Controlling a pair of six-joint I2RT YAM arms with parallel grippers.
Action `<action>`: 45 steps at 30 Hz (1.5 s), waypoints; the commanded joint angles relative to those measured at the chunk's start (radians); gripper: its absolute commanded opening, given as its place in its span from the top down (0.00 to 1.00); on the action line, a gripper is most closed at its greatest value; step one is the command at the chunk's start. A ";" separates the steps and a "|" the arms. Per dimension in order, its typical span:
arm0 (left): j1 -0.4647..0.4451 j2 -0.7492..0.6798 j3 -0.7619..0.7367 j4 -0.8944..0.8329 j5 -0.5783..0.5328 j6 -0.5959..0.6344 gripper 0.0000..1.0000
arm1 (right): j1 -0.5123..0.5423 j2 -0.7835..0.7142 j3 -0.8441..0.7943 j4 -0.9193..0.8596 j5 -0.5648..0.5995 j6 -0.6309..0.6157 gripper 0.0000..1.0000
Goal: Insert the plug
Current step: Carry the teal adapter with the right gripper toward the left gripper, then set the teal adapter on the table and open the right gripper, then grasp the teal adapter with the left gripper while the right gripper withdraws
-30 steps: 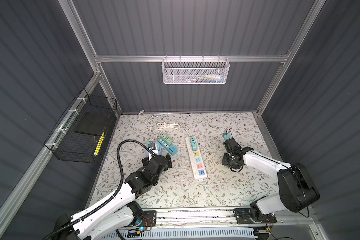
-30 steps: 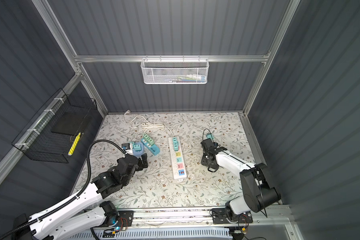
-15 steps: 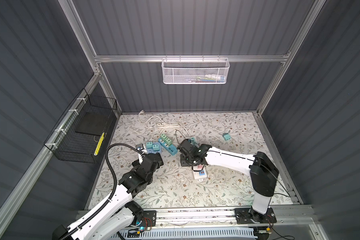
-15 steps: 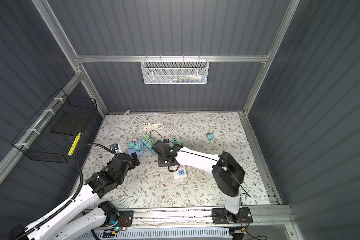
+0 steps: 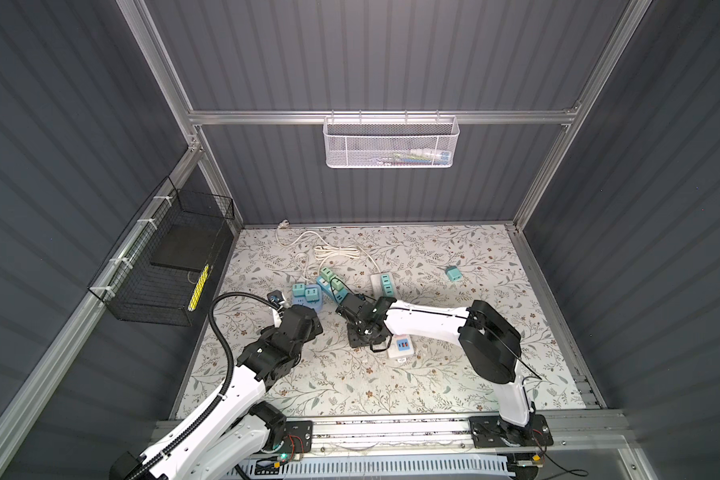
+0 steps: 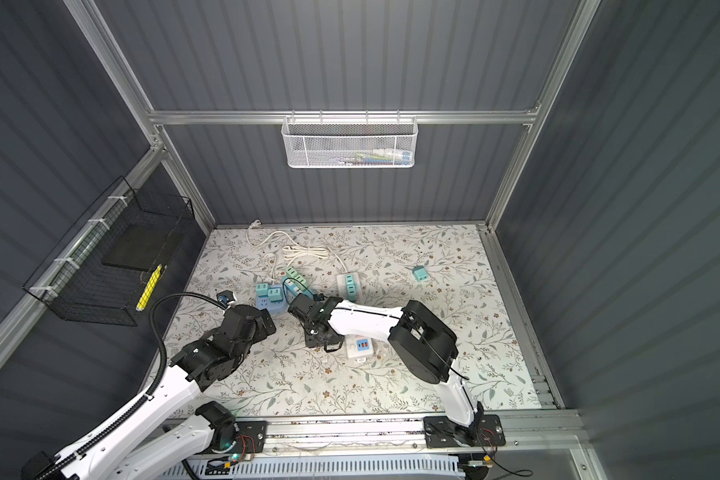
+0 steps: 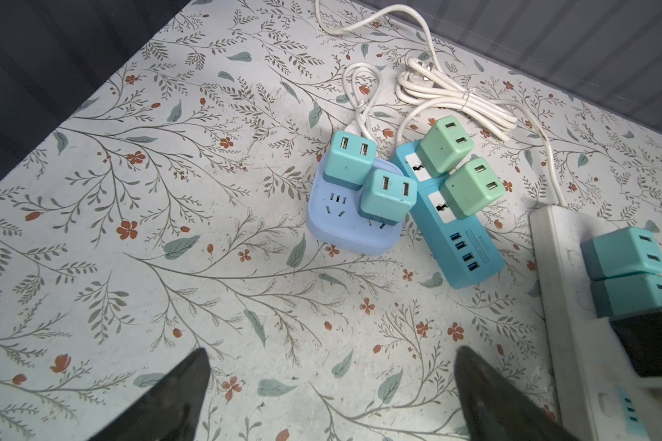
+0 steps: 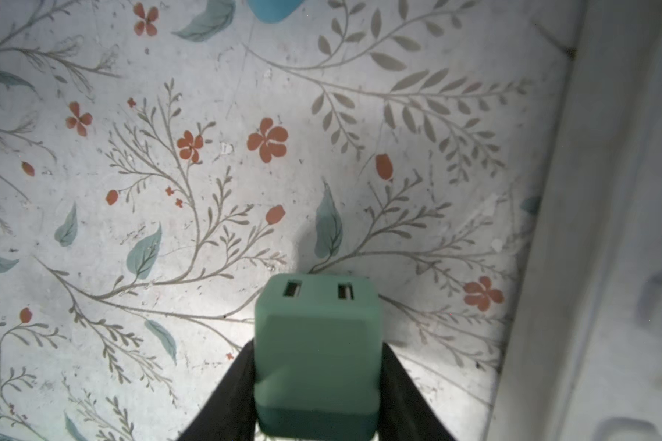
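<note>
While the right jaws are gripping the teal plug [image 8: 317,355], the white strip [image 8: 620,191] is lying just beside, left jaws gaping.

Left to right lie the socket block [image 5: 313,306], short strip [image 5: 339,296], long strip [image 5: 400,348], then a loose plug [image 5: 454,273].

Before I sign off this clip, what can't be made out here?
- Prongs of the teal plug: right wrist view, its own body hides them.
- Middle sockets of the white power strip: both top views, the right arm covers them.
- Contents of the mesh basket: too small, behind mesh.
</note>
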 commanded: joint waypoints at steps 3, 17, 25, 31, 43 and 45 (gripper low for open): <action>0.007 -0.010 -0.022 0.044 0.030 0.037 0.00 | -0.005 0.017 -0.033 0.009 -0.020 0.021 0.57; 0.007 -0.023 -0.018 0.020 0.028 0.039 0.00 | -0.028 -0.080 -0.089 0.136 -0.264 0.064 0.30; 0.006 -0.017 -0.007 0.018 0.051 0.026 0.00 | -0.069 -0.147 -0.161 0.288 -0.352 0.091 0.32; 0.006 0.061 0.011 0.066 0.138 0.082 0.00 | -0.086 -0.279 -0.177 0.165 -0.158 -0.054 0.30; 0.005 0.304 0.138 0.122 0.384 0.239 0.12 | -0.099 -0.468 -0.284 0.242 0.364 -0.420 0.01; 0.003 0.347 0.151 0.110 0.417 0.256 0.14 | -0.129 -0.478 -0.280 0.227 0.332 -0.403 0.05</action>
